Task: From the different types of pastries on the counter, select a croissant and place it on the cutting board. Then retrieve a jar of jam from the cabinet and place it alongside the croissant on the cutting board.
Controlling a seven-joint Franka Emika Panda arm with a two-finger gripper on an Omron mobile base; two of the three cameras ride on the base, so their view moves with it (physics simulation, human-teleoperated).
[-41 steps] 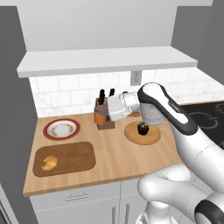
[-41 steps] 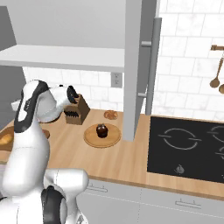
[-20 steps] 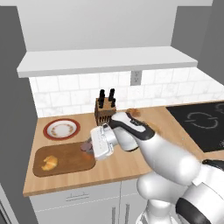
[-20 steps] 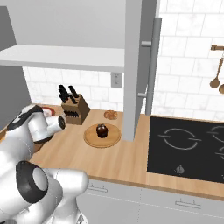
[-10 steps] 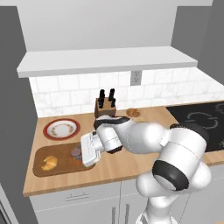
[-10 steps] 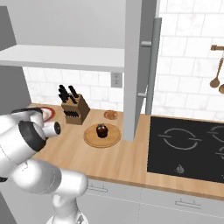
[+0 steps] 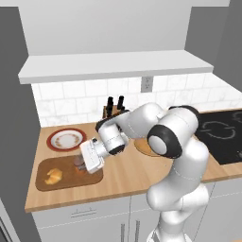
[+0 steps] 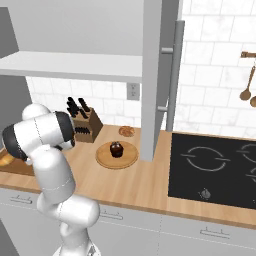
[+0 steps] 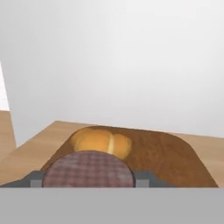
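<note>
The cutting board [image 7: 66, 183] lies at the counter's left front, with the golden croissant [image 7: 53, 176] on its left half. My gripper [image 7: 81, 165] is low over the board's right half, shut on the jar of jam [image 7: 78, 162]. In the hand view the jar's dark lid [image 9: 87, 168] sits between my fingertips [image 9: 37, 178]. The croissant [image 9: 101, 142] lies just beyond it on the board [image 9: 166, 153]. Whether the jar rests on the board I cannot tell. The white wall cabinet [image 7: 113, 66] hangs above the counter.
A red-rimmed plate [image 7: 66, 139] sits behind the cutting board and a knife block [image 7: 113, 108] stands at the wall. The cupcake [image 8: 116, 149] is on a round light board [image 8: 117, 156], with the small flat pastry [image 8: 126, 131] behind it. The black cooktop [image 8: 215, 167] is on the right.
My arm has swung left and down from beside the knife block, carrying the jar to the cutting board next to the croissant. The gripper has stayed shut on the jar.
</note>
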